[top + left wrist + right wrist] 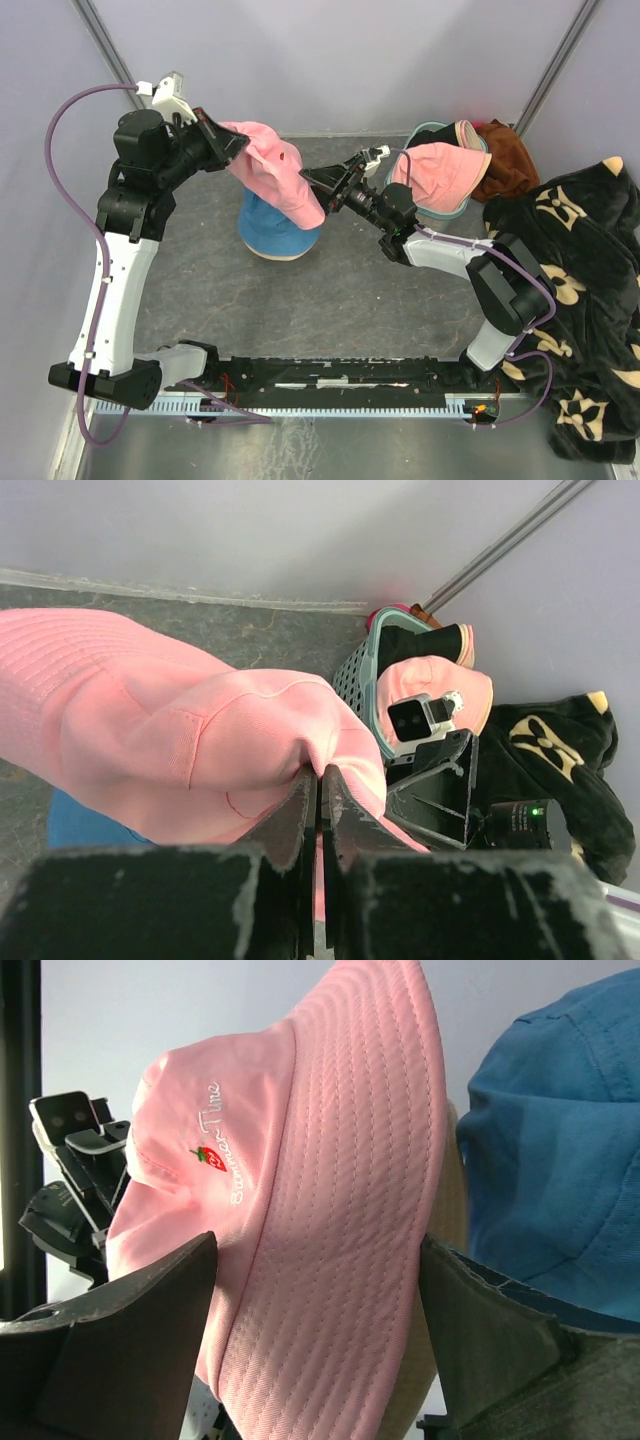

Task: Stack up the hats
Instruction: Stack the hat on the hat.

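Crown of the pink hat (275,165) is pinched tight in the left gripper (238,142), hat hanging over the blue hat (275,228); right gripper (318,183) gapes wide around the brim, probably not gripping yet

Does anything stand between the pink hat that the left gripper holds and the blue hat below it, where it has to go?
Nothing visible does. The pink hat hangs over the blue hat, held by the left gripper. The open right gripper has its fingers around the hat's brim from the side, not underneath.
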{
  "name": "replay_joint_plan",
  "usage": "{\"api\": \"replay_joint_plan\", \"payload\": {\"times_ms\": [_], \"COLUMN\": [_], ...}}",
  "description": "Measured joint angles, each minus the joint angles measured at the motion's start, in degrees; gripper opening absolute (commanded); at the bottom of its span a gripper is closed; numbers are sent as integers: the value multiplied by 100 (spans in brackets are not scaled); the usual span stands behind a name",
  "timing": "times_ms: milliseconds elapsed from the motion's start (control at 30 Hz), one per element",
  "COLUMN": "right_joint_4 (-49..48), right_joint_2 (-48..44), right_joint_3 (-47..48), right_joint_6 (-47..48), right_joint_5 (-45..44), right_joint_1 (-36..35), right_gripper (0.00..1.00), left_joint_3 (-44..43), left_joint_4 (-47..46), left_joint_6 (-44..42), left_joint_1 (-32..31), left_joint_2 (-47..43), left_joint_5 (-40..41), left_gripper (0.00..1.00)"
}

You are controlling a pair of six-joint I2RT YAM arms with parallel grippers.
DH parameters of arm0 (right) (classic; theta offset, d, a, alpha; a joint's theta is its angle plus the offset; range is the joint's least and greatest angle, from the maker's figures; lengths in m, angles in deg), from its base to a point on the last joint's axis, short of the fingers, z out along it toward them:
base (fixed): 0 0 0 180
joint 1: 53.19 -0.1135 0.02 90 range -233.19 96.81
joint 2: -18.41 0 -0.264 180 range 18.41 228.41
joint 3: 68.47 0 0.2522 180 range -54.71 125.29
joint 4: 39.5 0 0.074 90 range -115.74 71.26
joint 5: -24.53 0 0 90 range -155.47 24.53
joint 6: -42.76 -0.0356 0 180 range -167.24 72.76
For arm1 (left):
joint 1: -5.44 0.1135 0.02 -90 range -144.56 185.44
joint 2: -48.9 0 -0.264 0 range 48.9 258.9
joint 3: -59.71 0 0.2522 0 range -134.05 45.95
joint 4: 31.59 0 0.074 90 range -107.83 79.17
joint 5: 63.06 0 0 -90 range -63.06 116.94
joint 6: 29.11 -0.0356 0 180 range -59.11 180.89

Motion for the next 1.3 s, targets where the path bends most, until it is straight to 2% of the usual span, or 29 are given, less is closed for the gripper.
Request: {"api": "replay_joint_plan", "payload": {"times_ms": [167,300,433,467,733,900,1167,1300], "right_joint_4": [-186,-179,-72,-31,522,1056,1700,1952], "right_joint_2": [42,42,42,42,42,42,44,44], "right_joint_3": [2,63,232,282,975,1231,1362,1362], "right_joint_6": [-155,-83,68,114,542,905,1399,1665], "right_joint_5": [7,9,9,15,109,107,15,-81], "right_joint_1": [-2,-2,-2,-2,-227,-505,-981,-1106], "right_gripper": [69,46,19,15,13,14,15,16], "left_joint_3": [4,4,-98,-170,-1008,-1235,-1233,-857], "left_joint_4": [15,142,411,496,1038,1311,1598,1543], "left_joint_6": [-7,-76,-195,-254,-640,-874,-1093,-1152], "left_joint_1": [26,26,26,26,24,26,26,26], "left_joint_2": [-7,-11,-9,-4,39,39,33,-107], "left_joint_5": [31,184,466,564,1189,1624,2011,2140], "left_gripper": [3,3,3,3,3,3,3,3]}}
